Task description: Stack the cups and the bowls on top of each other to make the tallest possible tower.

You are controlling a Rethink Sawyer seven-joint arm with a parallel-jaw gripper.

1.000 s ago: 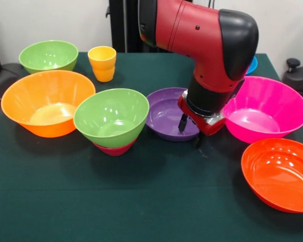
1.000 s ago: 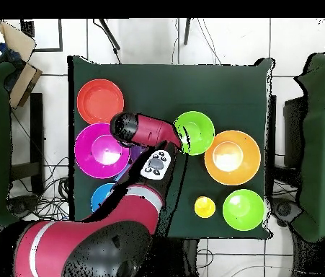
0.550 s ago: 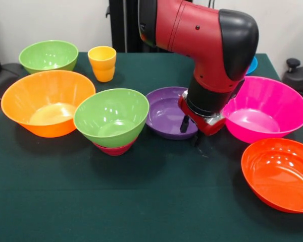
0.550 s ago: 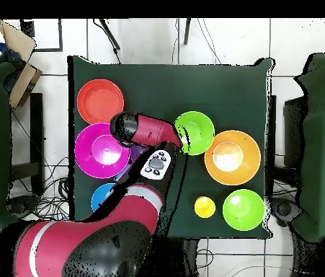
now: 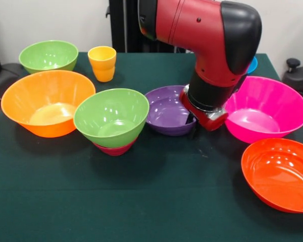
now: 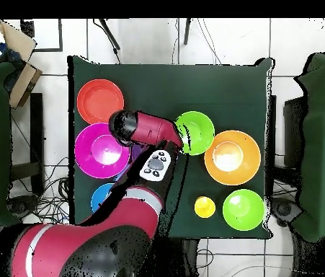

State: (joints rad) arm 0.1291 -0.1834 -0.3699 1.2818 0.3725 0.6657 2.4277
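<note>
Front view: purple bowl (image 5: 167, 111) sits mouth-up near table centre, slightly tilted, its right rim raised. It's round, so no real long axis. Gripper (image 5: 191, 119) is at that right rim, one dark finger visible going down at the rim edge; the red wrist block hides the rest. It is holding the rim.
Green bowl (image 5: 111, 116) just left of the purple one, upright, nested on the small crimson bowl (image 5: 114, 149), of which only the bottom shows. Large orange bowl (image 5: 48, 101) further left, touching or nearly touching the green. Second green bowl (image 5: 48, 55) and yellow-orange cup (image 5: 102, 63) at the back left, both upright. Pink bowl (image 5: 264, 108) right of the gripper, red-orange bowl (image 5: 280, 173) in front of it. Blue bowl (image 5: 252, 64) is just a sliver behind the arm.

Overhead view: arm (image 6: 147, 131) covers the purple bowl and the gripper. Arm head lies between the pink bowl (image 6: 100, 150) and the green bowl (image 6: 196, 132). Red-orange bowl (image 6: 99, 100) is beside the pink.
</note>
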